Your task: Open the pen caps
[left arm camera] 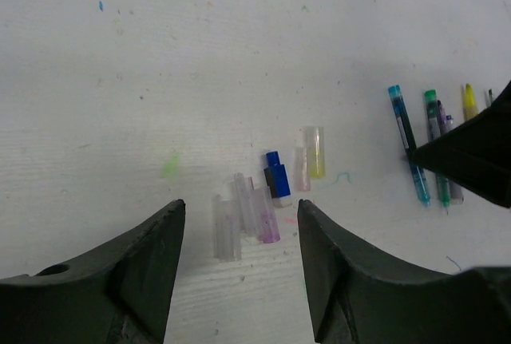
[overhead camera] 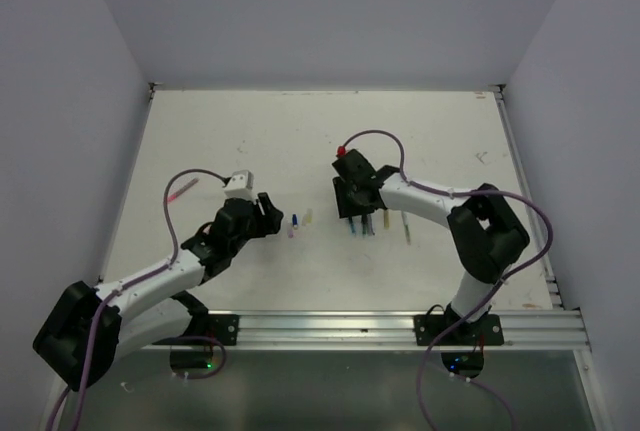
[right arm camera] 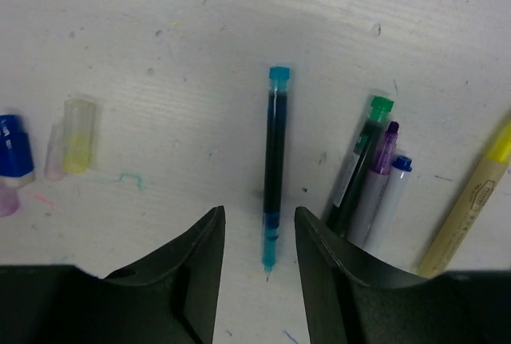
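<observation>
Caps first, from the top cam: the blue cap [overhead camera: 295, 221] lies on the white table [overhead camera: 250, 141] roughly midway between the two arms. The yellow cap [overhead camera: 308, 218] is just right of it. The left gripper [overhead camera: 268, 213] sits close on the blue cap's left. The right gripper [overhead camera: 357, 213] is further off on its right, over the pens [overhead camera: 368, 226].

Left wrist cam: the left gripper [left arm camera: 239, 224] is spread wide with nothing pinched. The blue cap [left arm camera: 276, 176] lies just ahead of the gap, nearer the right-hand finger [left arm camera: 343, 272]. A purple cap [left arm camera: 267, 218] and a clear cap [left arm camera: 226, 228] lie just left of it, between the fingertips but loose on the table. The yellow cap [left arm camera: 314, 152] is just right of the blue cap and the pens [left arm camera: 435, 144] are well right of it.

Right wrist cam: the right gripper [right arm camera: 259, 232] is parted too and grips nothing. The teal pen [right arm camera: 275, 160] lies flat, well right of the blue cap [right arm camera: 14, 148]. Its tip pokes into the gap, with table showing on both sides. The green pen [right arm camera: 363, 160] and yellow pen [right arm camera: 479, 192] lie further right again.
</observation>
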You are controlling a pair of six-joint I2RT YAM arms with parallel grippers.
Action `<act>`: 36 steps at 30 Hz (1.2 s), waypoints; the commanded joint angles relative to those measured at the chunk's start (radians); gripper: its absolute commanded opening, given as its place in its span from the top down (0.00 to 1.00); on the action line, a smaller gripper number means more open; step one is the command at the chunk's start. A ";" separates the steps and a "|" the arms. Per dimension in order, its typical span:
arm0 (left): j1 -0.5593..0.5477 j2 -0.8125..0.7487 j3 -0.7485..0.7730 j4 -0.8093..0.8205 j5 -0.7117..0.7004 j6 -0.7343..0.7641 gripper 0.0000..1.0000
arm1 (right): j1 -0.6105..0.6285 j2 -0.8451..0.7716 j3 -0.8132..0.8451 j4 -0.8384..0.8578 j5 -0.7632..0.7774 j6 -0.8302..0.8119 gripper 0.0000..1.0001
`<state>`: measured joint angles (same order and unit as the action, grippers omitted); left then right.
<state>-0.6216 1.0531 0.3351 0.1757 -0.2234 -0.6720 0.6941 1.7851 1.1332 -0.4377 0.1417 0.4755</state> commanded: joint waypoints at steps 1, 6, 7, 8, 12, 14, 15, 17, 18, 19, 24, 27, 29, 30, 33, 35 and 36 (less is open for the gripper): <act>0.013 -0.060 0.106 -0.163 -0.143 -0.015 0.38 | 0.034 -0.140 0.033 -0.027 0.050 -0.023 0.55; 0.091 -0.059 0.280 -0.372 -0.166 -0.037 0.25 | 0.065 -0.216 0.068 -0.064 0.055 -0.026 0.55; 0.144 -0.045 0.297 -0.387 -0.150 -0.040 0.24 | 0.065 -0.223 0.071 -0.070 0.053 -0.028 0.55; 0.178 -0.036 0.318 -0.419 -0.136 -0.050 0.23 | 0.068 -0.239 0.082 -0.085 0.052 -0.031 0.55; 0.394 0.059 0.450 -0.524 -0.074 -0.115 0.21 | 0.067 -0.257 0.092 -0.122 0.038 -0.057 0.55; 0.460 0.119 0.491 -0.585 -0.071 -0.173 0.21 | 0.067 -0.259 0.092 -0.137 0.033 -0.064 0.54; 0.486 0.139 0.516 -0.610 -0.086 -0.207 0.22 | 0.068 -0.260 0.089 -0.139 0.024 -0.072 0.54; 0.549 0.198 0.594 -0.689 -0.138 -0.303 0.24 | 0.068 -0.265 0.082 -0.136 0.007 -0.075 0.54; 0.571 0.218 0.617 -0.711 -0.166 -0.331 0.24 | 0.070 -0.268 0.077 -0.134 -0.014 -0.078 0.54; 0.576 0.257 0.666 -0.734 -0.207 -0.360 0.24 | 0.068 -0.271 0.074 -0.131 -0.027 -0.081 0.54; 0.655 0.387 0.772 -0.856 -0.175 -0.487 0.23 | 0.068 -0.288 0.047 -0.116 -0.047 -0.098 0.54; 0.697 0.430 0.817 -0.936 -0.160 -0.572 0.23 | 0.068 -0.289 0.034 -0.115 -0.042 -0.110 0.54; 0.715 0.453 0.818 -0.941 -0.133 -0.616 0.23 | 0.068 -0.288 0.024 -0.111 -0.047 -0.112 0.54; 0.730 0.456 0.811 -0.938 -0.125 -0.630 0.23 | 0.068 -0.288 0.022 -0.110 -0.048 -0.115 0.54; 0.750 0.476 0.792 -0.923 -0.128 -0.689 0.23 | 0.068 -0.289 0.016 -0.107 -0.056 -0.120 0.54; 0.761 0.492 0.792 -0.923 -0.126 -0.718 0.24 | 0.067 -0.291 0.011 -0.108 -0.056 -0.123 0.54; 0.772 0.511 0.795 -0.921 -0.123 -0.725 0.24 | 0.068 -0.291 0.011 -0.108 -0.057 -0.123 0.54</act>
<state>0.1257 1.5341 1.1149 -0.7219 -0.3412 -1.2995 0.7609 1.5303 1.1496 -0.5537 0.1043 0.3782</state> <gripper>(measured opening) 0.764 0.458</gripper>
